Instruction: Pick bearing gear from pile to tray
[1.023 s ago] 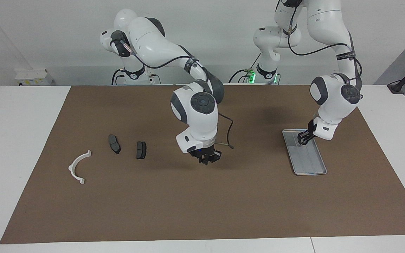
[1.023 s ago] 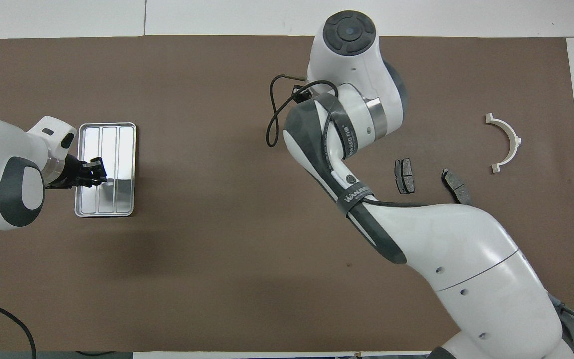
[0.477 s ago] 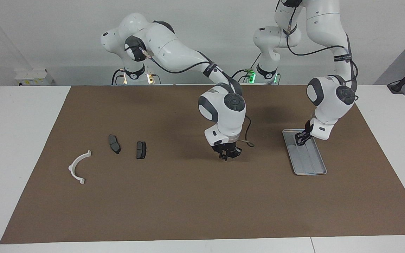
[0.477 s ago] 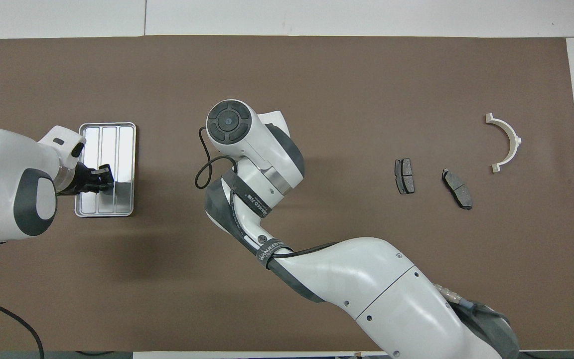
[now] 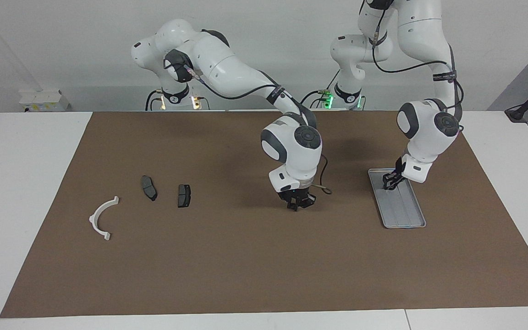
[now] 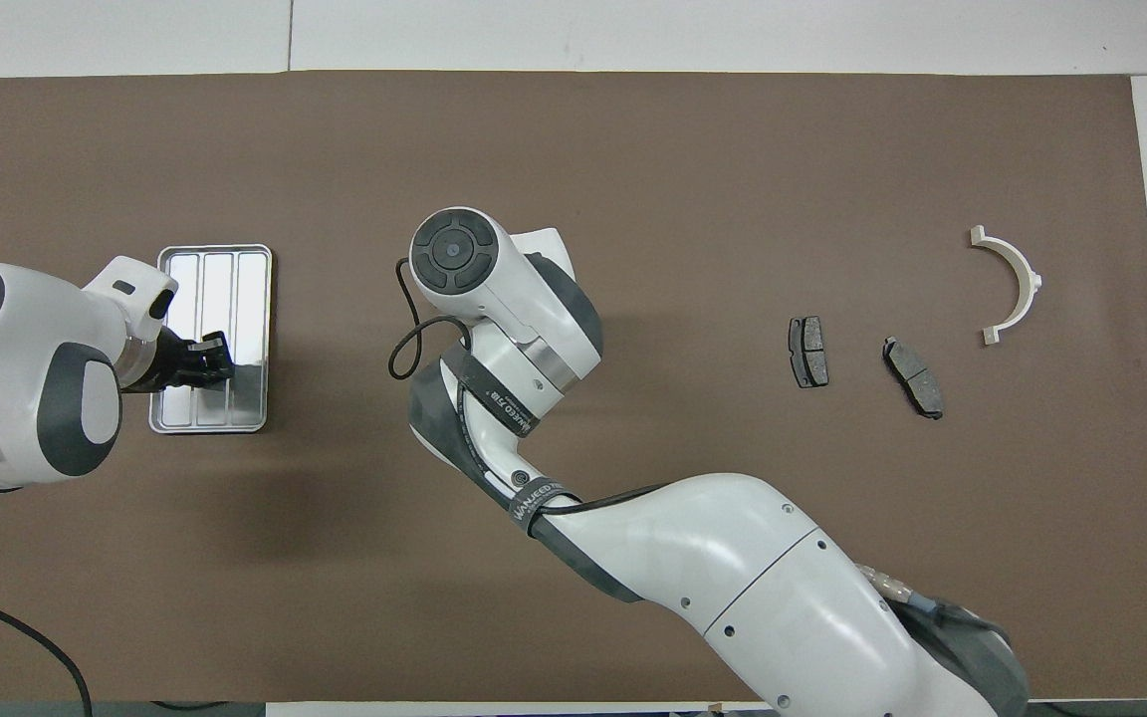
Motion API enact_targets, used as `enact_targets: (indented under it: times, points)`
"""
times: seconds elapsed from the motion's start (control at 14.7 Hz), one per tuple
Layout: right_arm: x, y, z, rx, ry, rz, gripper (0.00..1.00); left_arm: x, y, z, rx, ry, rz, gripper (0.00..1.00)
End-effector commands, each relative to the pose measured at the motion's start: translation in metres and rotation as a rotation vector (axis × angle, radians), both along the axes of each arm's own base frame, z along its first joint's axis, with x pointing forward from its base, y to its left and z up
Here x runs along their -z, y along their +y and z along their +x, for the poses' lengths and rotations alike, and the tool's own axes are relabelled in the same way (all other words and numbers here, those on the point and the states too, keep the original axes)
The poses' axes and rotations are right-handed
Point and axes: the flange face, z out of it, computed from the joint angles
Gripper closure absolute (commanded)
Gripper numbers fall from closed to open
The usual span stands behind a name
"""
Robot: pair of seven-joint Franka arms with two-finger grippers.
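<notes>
Two Franka arms work a brown mat (image 5: 245,256) spread over the white desk (image 5: 21,192). The right arm reaches out to mid-mat, its right tool (image 5: 297,203) hanging low over bare mat with the fingertips slightly apart; whether a small gear sits between them cannot be made out, and from overhead the arm's own wrist hides it entirely. The left arm hangs its left tool (image 5: 390,179) over the robot-side end of the tray (image 5: 406,215), which lies toward the left arm's end of the desk; its fingers stand partly open, but I cannot tell whether they carry anything.

The carry or hand-over stage appears to be in hand. Next, whichever tool bears a gear must lower inside the tray's rim and let go.

What remains of the pile lies toward the right arm's end: the white bracket (image 5: 102,217) and two brake pads (image 5: 149,187) (image 5: 184,195), each apart from the others. No bearing gear shows on mat or tray.
</notes>
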Motion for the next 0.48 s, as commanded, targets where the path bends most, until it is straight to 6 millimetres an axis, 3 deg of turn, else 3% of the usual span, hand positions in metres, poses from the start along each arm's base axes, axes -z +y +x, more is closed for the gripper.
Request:
enact_targets:
  times: [0.0,0.27,0.34,0.41]
  points:
    - [0.008,0.003,0.000,0.028,-0.024,0.001,0.80,-0.011,-0.002,-0.002,-0.010,-0.023,0.002,0.04]
    - [0.010,0.004,0.000,0.027,-0.024,0.001,0.77,-0.047,-0.014,0.026,-0.047,-0.025,0.000,0.00]
    - [0.009,0.004,0.000,0.027,-0.023,0.000,0.42,-0.054,-0.018,0.032,-0.055,-0.029,0.000,0.00]
    - [0.009,0.002,-0.001,0.025,-0.018,-0.007,0.00,-0.058,-0.021,0.035,-0.070,-0.028,0.000,0.00]
